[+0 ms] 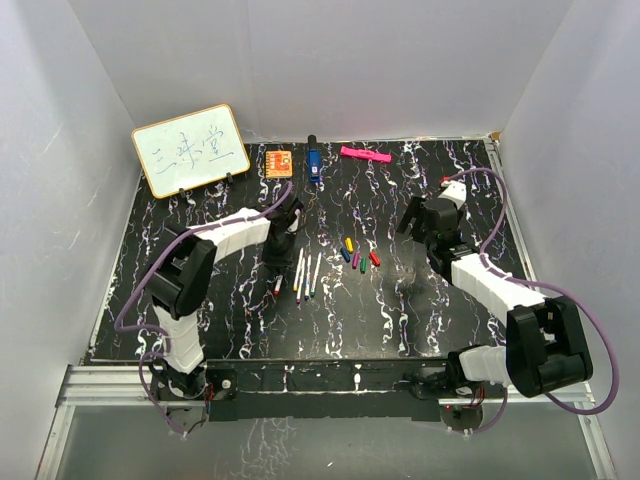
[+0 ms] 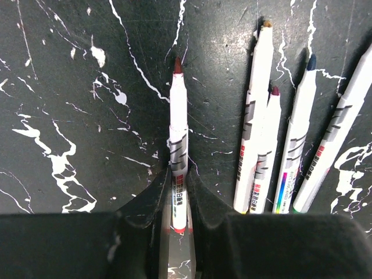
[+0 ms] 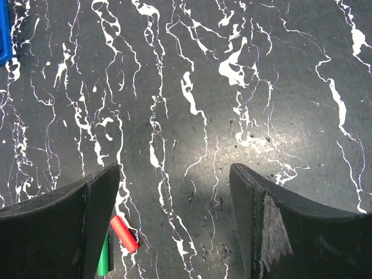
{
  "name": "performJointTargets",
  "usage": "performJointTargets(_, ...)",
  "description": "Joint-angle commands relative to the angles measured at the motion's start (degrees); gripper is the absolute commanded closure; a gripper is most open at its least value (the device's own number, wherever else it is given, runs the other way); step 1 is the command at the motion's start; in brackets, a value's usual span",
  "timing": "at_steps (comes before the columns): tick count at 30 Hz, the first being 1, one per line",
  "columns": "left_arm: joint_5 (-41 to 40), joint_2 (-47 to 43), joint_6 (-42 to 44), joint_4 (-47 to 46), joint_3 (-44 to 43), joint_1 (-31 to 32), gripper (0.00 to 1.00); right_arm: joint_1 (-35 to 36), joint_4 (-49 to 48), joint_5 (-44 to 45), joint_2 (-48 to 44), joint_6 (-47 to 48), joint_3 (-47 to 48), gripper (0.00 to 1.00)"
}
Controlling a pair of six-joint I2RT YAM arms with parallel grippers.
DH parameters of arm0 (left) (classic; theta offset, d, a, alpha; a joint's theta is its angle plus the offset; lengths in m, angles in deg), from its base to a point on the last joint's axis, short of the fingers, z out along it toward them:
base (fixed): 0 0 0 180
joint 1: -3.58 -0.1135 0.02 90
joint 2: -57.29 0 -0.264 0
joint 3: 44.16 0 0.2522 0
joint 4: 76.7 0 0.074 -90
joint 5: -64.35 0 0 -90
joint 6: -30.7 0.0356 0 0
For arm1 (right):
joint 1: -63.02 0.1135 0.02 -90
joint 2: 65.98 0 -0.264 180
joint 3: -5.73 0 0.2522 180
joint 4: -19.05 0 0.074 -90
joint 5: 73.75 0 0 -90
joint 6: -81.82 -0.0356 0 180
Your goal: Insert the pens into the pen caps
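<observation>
In the left wrist view my left gripper is shut on the lower barrel of a red-tipped white pen, which lies along the black marbled table. Four other white pens lie just to its right: yellow-tipped, purple-tipped, dark-blue-tipped and one at the frame edge. In the top view my left gripper stands left of the pens. The caps lie in a small cluster. My right gripper is open and empty, right of the caps. Its wrist view shows the red cap and green cap beside its left finger.
A whiteboard stands at the back left. An orange block, a chunky blue object and a pink marker lie along the back edge. White walls enclose the table on three sides.
</observation>
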Motion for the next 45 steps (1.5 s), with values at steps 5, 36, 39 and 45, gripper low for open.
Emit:
performJointTargets(5,6.4,6.1,2.9,1.3,10.4,0.8,1.0,0.0,1.3,-3.1,3.6,0.3,4.0,0.25)
performJointTargets(36,8.6,-13.8,3.2,13.0,-6.1,0.8,1.0,11.5,9.7,-7.8,14.1,5.0,8.8,0.44)
performJointTargets(39,8.8,-14.4,2.9,12.2,-7.0,0.8,1.0,12.2,10.1,-7.5,14.8,5.2,9.1,0.49)
performJointTargets(45,9.5,-14.6,2.2,10.3,-7.4,0.8,1.0,13.2,10.8,-6.2,15.6,5.5,9.2,0.5)
